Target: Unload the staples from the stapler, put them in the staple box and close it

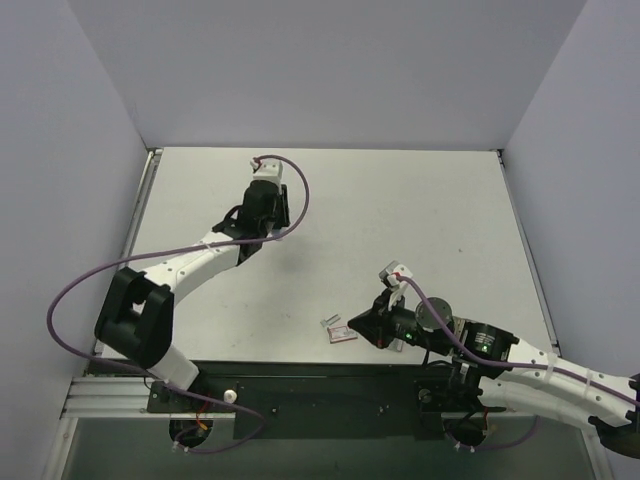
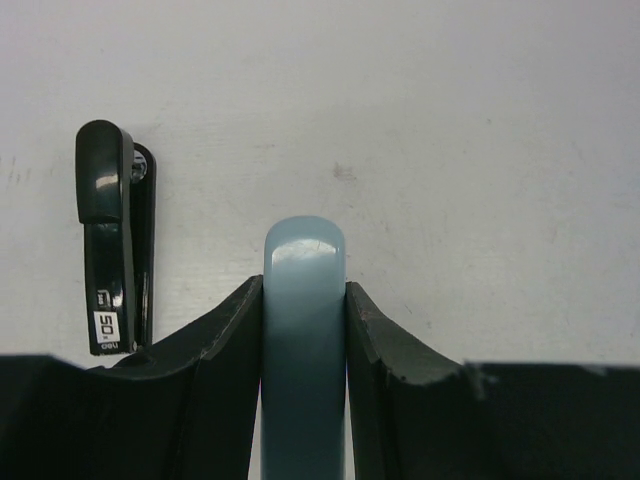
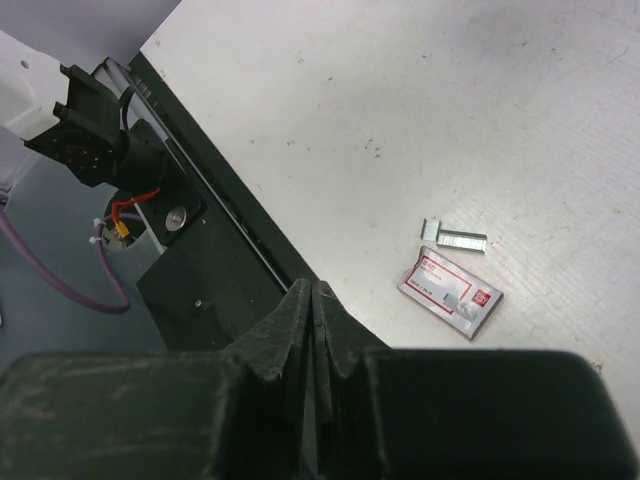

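two claws, one stapler (image 2: 112,250): left arm nearer.
left claw (image 2: 304,295) grips a blue bar (image 2: 304,260); stapler on counter (image 2: 450,150) just beside the bar, axes parallel. right claw (image 3: 312,300) closed, empty, well apart from the bar.

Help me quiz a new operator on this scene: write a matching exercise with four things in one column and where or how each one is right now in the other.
Things
1. slim black plastic stapler
2. pale blue oblong bar
3. small red-and-white staple box
4. right end effector

States
A. shut, holding nothing
B. clamped in the left end effector
C. on the white table, next to a loose strip of silver staples
D. on the table, outside the left end effector's fingers

Pairs: 1-D, 2-B, 3-C, 4-A
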